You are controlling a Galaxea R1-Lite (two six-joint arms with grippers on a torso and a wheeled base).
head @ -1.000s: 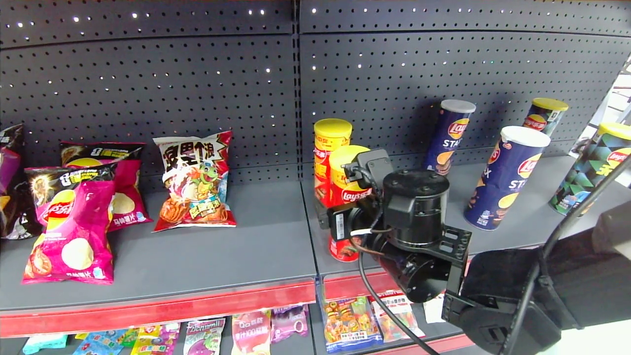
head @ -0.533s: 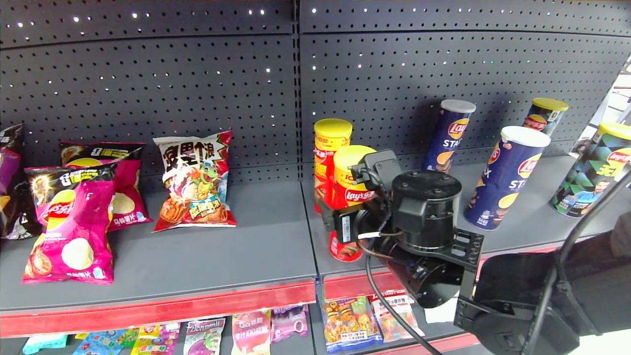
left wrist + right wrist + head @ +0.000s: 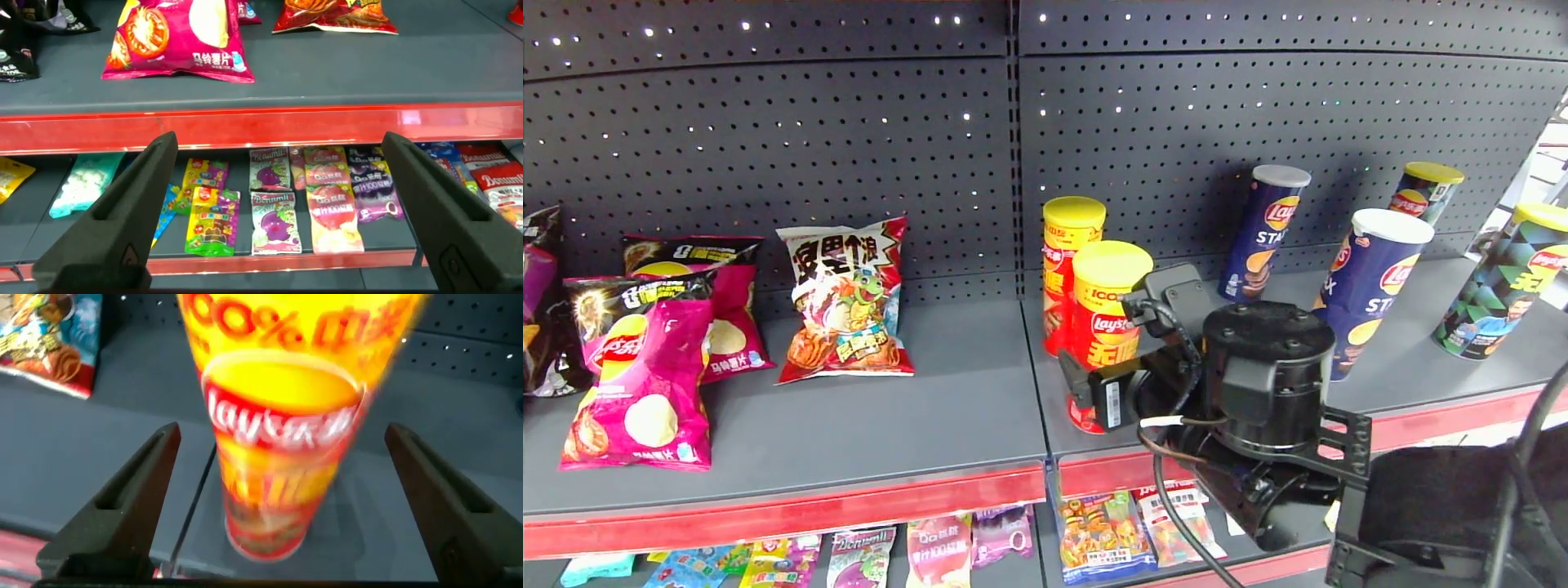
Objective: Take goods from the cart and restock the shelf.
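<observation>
Since our right gripper [image 3: 282, 434] is spread wide w/ the yellow chip can [image 3: 1104, 322] upright on the shelf [image 3: 890, 425] between its fingers, untouched, placing looks done. Next we'd back straight off w/o clipping it. Left gripper [image 3: 278, 151] likewise spread, empty.

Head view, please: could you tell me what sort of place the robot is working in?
Probably a shop's snack aisle: a pegboard-backed shelf with a red front strip, snack bags and crisp canisters set out on it, and sweet packets on the tier below.
</observation>
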